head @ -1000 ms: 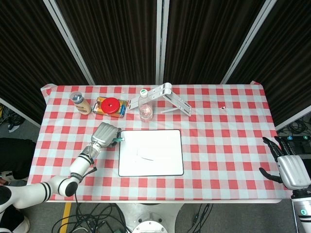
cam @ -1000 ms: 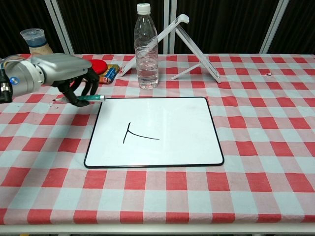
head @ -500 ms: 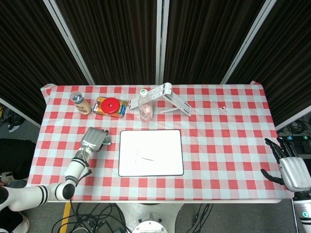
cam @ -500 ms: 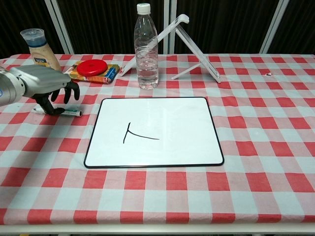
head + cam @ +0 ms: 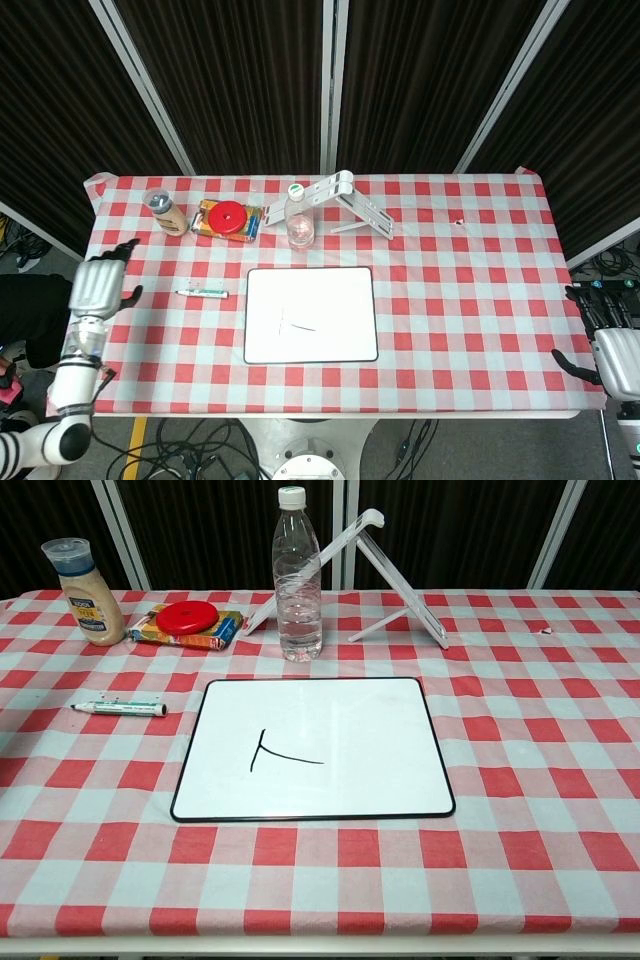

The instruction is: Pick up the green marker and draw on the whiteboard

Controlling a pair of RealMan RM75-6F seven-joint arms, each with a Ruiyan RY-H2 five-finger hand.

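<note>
The green marker [image 5: 203, 293] [image 5: 121, 708] lies flat on the checked cloth just left of the whiteboard [image 5: 311, 314] [image 5: 312, 746], with no hand on it. Two joined dark lines are drawn on the board's left middle. My left hand [image 5: 97, 289] hangs open over the table's left edge, well left of the marker. My right hand [image 5: 612, 344] is open beyond the table's right edge, holding nothing. Neither hand shows in the chest view.
Along the back stand a sauce bottle [image 5: 80, 578], a red lid on a snack pack [image 5: 189, 621], a clear water bottle [image 5: 298, 578] and a white folding stand [image 5: 385, 570]. The table [image 5: 470, 290] carries a red checked cloth.
My left hand has let go of the marker, laid it left of the board and drawn back leftward to the table's edge. My right hand has shifted slightly at the right.
</note>
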